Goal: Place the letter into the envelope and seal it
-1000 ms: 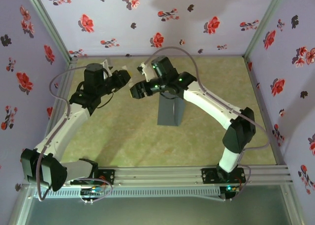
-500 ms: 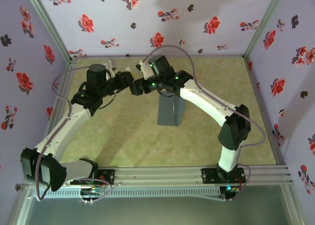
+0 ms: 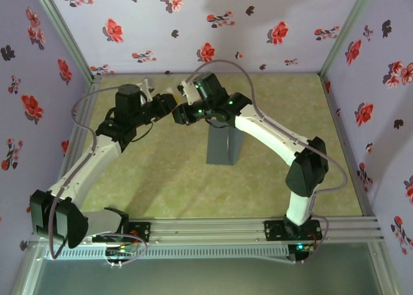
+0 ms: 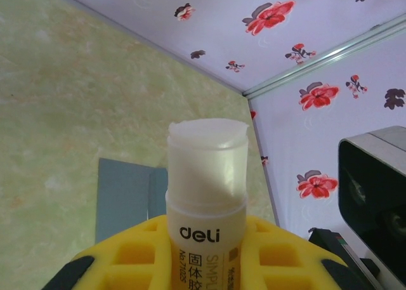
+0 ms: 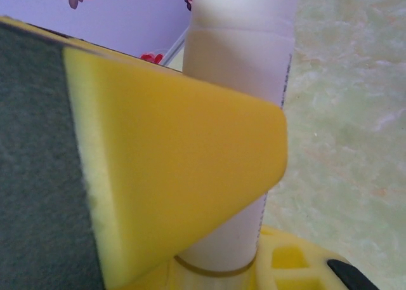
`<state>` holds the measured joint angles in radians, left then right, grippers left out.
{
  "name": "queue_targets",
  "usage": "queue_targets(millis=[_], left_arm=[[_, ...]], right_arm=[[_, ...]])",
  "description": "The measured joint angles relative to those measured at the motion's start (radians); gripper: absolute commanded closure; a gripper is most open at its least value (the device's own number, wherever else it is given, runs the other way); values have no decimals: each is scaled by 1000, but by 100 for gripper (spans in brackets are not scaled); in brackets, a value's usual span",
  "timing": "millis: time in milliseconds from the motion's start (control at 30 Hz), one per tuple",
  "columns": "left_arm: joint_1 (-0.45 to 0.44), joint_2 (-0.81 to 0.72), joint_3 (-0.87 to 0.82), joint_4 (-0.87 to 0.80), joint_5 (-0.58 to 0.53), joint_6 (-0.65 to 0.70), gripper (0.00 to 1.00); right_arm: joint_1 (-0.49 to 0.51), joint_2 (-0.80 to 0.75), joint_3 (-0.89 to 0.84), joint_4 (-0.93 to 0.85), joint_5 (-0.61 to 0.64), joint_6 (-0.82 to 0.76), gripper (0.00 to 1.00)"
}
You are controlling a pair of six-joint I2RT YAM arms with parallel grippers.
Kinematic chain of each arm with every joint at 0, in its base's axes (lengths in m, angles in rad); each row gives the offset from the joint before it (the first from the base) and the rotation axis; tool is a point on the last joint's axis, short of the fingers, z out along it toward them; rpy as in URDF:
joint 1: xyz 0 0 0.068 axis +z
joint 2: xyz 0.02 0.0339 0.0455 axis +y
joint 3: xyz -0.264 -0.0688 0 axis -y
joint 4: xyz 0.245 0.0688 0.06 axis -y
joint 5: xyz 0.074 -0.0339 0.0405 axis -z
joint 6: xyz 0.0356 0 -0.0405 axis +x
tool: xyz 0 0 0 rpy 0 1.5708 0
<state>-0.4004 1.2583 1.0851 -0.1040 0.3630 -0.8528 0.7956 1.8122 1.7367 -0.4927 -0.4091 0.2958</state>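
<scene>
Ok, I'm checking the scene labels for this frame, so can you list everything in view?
envelope: one, slate grey, flat on the table right of centre, its far end under the right arm.
glue stick: one, translucent white, printed "deli", uncapped, open end sticking out past the left gripper's pads.
table: one, mottled yellow-green, floor of the cell.
walls: three, lilac with red and dark flowers, at left, back and right.
rail: one, silver, near edge, carrying both arm bases.
left gripper: one, black with yellow pads, shut on the glue stick, far centre-left.
right gripper: one, black with yellow pads, one pad against the glue stick; closure unclear.
</scene>
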Motion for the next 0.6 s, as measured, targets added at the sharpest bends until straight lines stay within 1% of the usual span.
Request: queue_targets(millis=[133, 233, 400, 600], left_arm=[[6, 0, -32, 46, 54, 3, 100], [8, 0, -43, 82, 113, 3, 100], [8, -1, -58, 204, 219, -6, 100], [8, 3, -81, 369, 312, -59, 100]], right_arm=[[-11, -13, -28, 2, -23, 2, 84], [-29, -42, -63, 18, -76, 14, 82], [-80, -77, -81, 41, -241, 58, 82], [-127, -120, -147, 160, -424, 136, 80]])
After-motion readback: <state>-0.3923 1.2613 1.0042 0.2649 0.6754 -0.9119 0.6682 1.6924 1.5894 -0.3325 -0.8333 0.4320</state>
